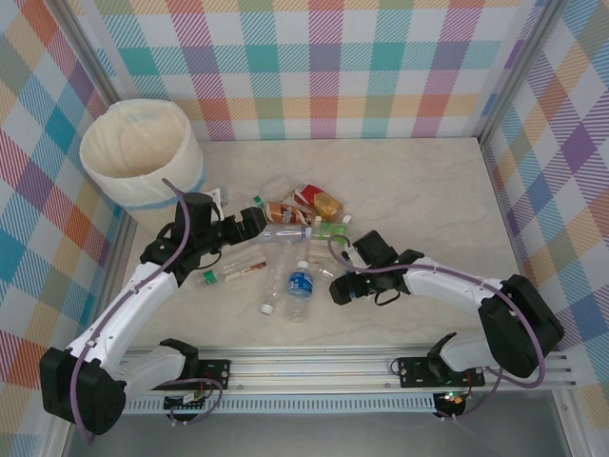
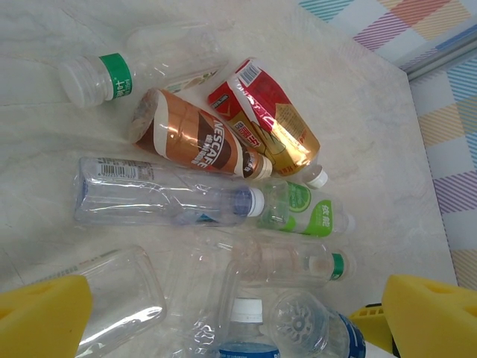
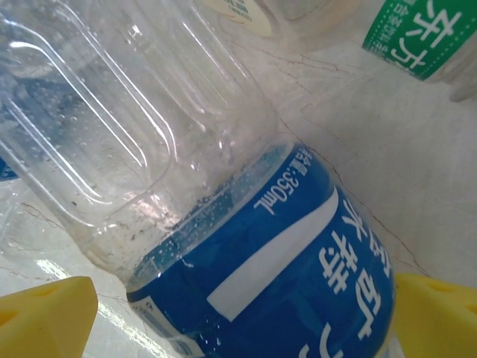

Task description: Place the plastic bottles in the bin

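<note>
Upper left of top view: large round cream-white fabric bin with pale blue band (image 1: 190,169), upright in the corner of the pale marbled worktop (image 1: 428,190). Right of it, left pincer (image 1: 255,225) at the left edge of a pile of small clear plastic bottles (image 1: 290,243) at frame centre, well apart from bin. Left wrist view: same pincer (image 2: 238,321) spread wide, yellow fingers (image 2: 45,313) in both lower corners, gripping nothing. Above them, brown-labelled bottle (image 2: 197,142) touching red-and-orange-labelled bottle (image 2: 264,119), green-labelled bottle (image 2: 309,212) lower right. Further right in top view, right pincer (image 1: 335,288) just beside blue-labelled bottle (image 1: 300,283). Right wrist view: pincer (image 3: 238,321) fully spread, blue-labelled bottle (image 3: 283,261) lying between the fingers (image 3: 440,313); contact unclear, not clamped.
</note>
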You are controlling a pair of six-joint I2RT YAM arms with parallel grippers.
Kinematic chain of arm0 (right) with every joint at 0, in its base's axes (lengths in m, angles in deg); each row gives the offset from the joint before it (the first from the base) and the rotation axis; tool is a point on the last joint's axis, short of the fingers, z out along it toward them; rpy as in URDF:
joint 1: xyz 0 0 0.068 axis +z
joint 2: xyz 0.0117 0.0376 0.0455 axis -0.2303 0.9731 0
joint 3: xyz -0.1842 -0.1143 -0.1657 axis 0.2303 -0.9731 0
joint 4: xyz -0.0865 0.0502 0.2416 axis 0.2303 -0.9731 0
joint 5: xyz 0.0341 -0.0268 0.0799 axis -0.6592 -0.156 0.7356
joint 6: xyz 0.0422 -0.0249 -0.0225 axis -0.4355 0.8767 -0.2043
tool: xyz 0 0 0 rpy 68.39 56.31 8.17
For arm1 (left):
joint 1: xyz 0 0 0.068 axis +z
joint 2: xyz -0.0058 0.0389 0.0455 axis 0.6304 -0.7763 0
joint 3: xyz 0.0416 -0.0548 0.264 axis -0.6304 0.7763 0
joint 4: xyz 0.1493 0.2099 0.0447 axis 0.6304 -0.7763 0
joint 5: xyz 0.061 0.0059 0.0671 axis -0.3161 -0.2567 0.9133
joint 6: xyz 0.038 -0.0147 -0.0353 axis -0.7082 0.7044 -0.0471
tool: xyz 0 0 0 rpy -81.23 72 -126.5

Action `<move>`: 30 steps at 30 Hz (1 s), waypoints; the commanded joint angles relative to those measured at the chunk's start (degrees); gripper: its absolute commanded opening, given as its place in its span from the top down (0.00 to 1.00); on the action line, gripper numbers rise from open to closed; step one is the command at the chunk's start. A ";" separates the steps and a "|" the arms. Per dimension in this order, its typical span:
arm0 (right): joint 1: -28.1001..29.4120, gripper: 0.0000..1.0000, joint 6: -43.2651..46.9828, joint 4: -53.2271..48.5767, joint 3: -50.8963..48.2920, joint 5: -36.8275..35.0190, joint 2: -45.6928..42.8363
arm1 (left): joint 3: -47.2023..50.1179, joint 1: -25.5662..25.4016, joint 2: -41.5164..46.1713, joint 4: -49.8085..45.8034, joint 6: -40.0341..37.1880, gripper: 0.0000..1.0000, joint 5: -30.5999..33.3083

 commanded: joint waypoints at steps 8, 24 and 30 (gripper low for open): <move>2.33 0.02 -2.23 5.33 -1.97 0.25 4.38 | 1.46 0.33 0.77 0.82 0.82 0.00 -0.33; 5.06 0.42 -1.65 8.77 -5.02 -5.06 0.18 | 2.13 0.84 -0.44 3.09 1.16 0.00 -3.07; 5.23 0.53 -1.22 14.31 -6.54 -3.20 -8.14 | 3.83 0.85 -0.37 10.33 1.75 0.00 -8.28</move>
